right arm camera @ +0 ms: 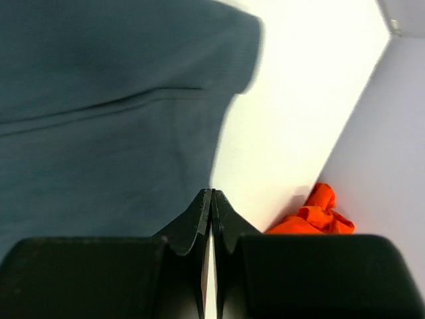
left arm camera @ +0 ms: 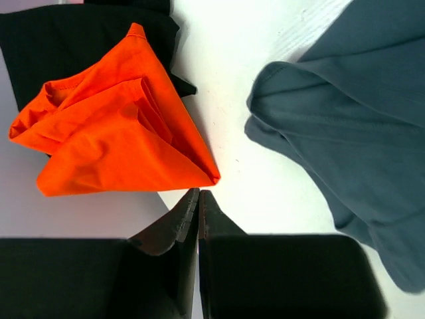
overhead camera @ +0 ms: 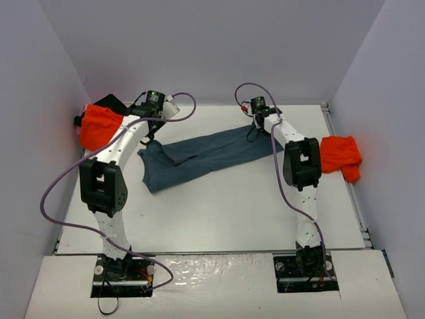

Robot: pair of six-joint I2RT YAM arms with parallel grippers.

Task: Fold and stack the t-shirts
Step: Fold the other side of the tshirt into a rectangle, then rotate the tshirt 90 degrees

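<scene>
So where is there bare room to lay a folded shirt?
The wide near stretch of table, between the blue shirt and the near edge. Crowded: the far-left corner, left orange shirt over black shirt; the right edge, right orange shirt.

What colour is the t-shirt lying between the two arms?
The t-shirt is slate-blue; top external view shows it best.

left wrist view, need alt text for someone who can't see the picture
The left gripper, shut and empty, hangs over a white table between two shirts. A crumpled orange t-shirt at the picture's left lies partly on a black t-shirt, and a slate-blue t-shirt is at the right.
</scene>
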